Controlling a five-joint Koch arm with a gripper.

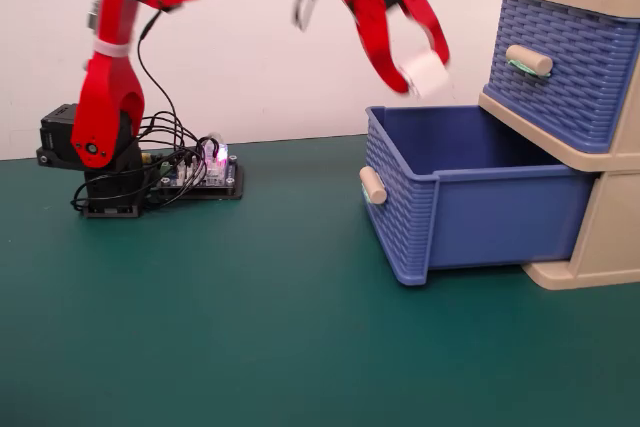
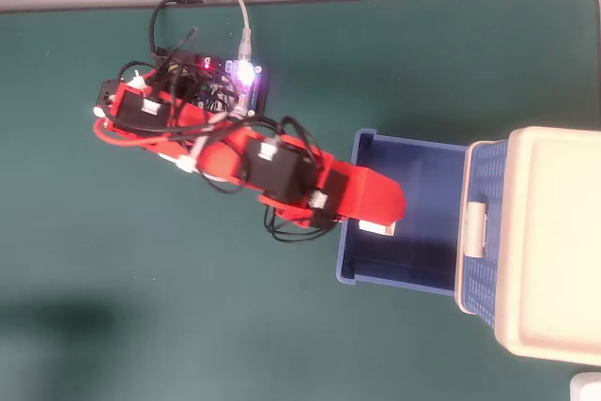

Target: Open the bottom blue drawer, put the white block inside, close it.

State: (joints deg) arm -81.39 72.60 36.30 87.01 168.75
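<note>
The bottom blue drawer (image 1: 480, 202) is pulled far out of the beige chest (image 1: 610, 227), with its beige handle (image 1: 372, 185) at the front; it also shows in the overhead view (image 2: 427, 204). My red gripper (image 1: 420, 72) hangs above the drawer's open cavity and is shut on the white block (image 1: 426, 74). In the overhead view the gripper (image 2: 380, 224) is over the drawer's front part and the white block (image 2: 377, 227) peeks out under it. The upper blue drawer (image 1: 560, 67) is shut.
The arm's base (image 1: 95, 162) and a lit circuit board (image 1: 205, 172) with cables stand at the left on the green mat (image 1: 250, 327). The chest top (image 2: 549, 241) fills the overhead view's right side.
</note>
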